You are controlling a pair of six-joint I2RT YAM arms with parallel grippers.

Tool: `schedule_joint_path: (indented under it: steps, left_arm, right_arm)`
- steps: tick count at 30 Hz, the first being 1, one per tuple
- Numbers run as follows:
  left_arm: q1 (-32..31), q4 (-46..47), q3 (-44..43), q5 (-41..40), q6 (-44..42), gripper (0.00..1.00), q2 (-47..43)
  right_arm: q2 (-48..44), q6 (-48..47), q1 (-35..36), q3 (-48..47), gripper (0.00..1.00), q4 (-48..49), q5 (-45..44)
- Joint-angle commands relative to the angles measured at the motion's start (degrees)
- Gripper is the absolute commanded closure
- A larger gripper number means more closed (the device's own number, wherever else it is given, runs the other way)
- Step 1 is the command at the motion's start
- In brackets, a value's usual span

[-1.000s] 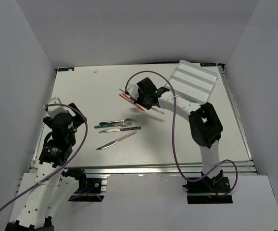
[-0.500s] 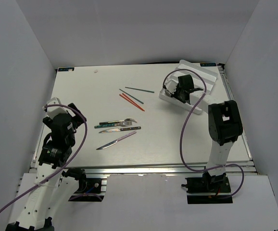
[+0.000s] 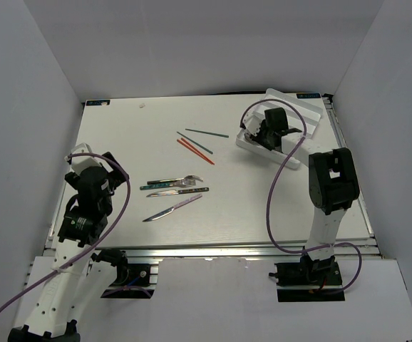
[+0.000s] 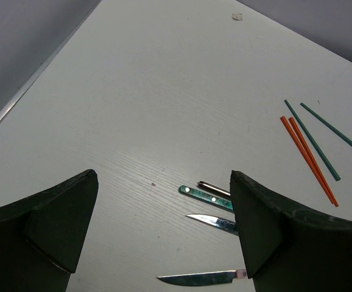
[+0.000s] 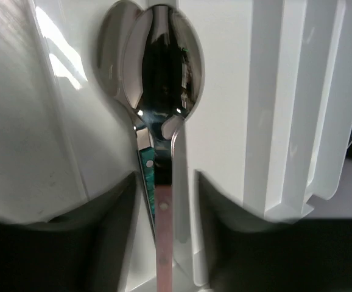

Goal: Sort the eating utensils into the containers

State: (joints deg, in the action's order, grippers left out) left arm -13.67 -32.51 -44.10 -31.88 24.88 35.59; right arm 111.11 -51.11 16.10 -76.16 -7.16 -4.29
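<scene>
Spoon (image 5: 164, 91), pinkish handle, lay in an outer slot of the tray (image 3: 302, 114), stacked on a green-handled spoon (image 5: 144, 163). Long axis ran along the slot, bowl pointing away from the right end effector (image 5: 165, 188). Jaws sat narrow either side of the handle w/ slivers of white showing, so couldn't tell if they pinched it. Slot was smooth plastic w/ dividers close both sides; prob. straight up was the only free way out. Left end effector (image 4: 164, 182) was wide open, empty, well apart from tray.
</scene>
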Motion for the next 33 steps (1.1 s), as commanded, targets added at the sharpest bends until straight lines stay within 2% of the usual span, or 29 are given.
schedule_joint_path:
  steps: [1,2,3,7,11,14,15,17,18,19,21,24,26,29,33]
  left_arm:
    - [0.1,0.6,0.0,0.5,-0.5,0.02,0.1]
    - [0.1,0.7,0.0,0.6,-0.5,0.02,0.2]
    - [0.1,0.7,0.0,0.6,-0.5,0.02,0.2]
    - [0.1,0.7,0.0,0.6,-0.5,0.02,0.4]
    - [0.1,0.6,0.0,0.3,-0.5,0.02,0.3]
    - [0.1,0.6,0.0,0.2,-0.5,0.02,0.4]
    - [0.1,0.6,0.0,0.2,-0.5,0.02,0.4]
    - [0.0,0.5,0.0,0.0,-0.5,0.02,0.8]
    - [0.1,0.5,-0.1,0.0,-0.5,0.02,0.8]
    - [0.1,0.4,-0.1,-0.1,-0.4,0.02,1.0]
    - [0.1,0.3,-0.1,-0.3,-0.4,0.02,0.9]
    - [0.0,0.4,-0.1,-0.7,-0.3,0.02,0.5]
    - [0.1,0.2,-0.2,-1.0,-0.2,0.02,0.5]
    - [0.1,0.0,-0.2,-1.3,-0.1,0.02,0.3]
    - [0.0,0.2,-0.1,-1.2,-0.2,0.02,0.2]
  right_arm:
    - [-0.5,1.5,-0.3,-4.2,0.47,1.8,0.4]
    - [-1.0,1.9,-0.4,-4.6,0.11,1.5,0.8]
    - [-1.3,2.2,-0.3,-5.4,0.11,0.7,0.8]
    - [-4.7,6.0,0.0,-8.2,0.11,-2.5,2.9]
    - [-6.2,8.9,1.2,-11.5,0.11,-5.2,0.5]
    - [-9.2,11.6,6.8,-12.9,0.11,-7.1,-3.8]
    - [-10.1,15.0,11.1,-12.4,0.11,-5.9,-9.1]
    - [-11.6,24.5,16.0,-10.8,0.11,-2.4,-12.1]
    - [-11.4,28.7,16.6,-11.5,0.11,-4.3,-4.4]
    - [-9.9,28.2,16.9,-12.8,0.11,-11.1,4.2]
    - [-7.2,29.2,19.6,-16.4,0.11,-14.9,16.6]
    - [-6.8,29.5,26.0,-13.4,0.16,-13.0,16.6]
    - [-6.7,28.7,29.8,-10.5,0.32,-9.0,16.0]
    - [-4.2,27.2,34.5,-9.4,0.46,-9.6,17.6]
    - [0.8,20.2,40.1,-11.0,0.42,-14.7,15.8]
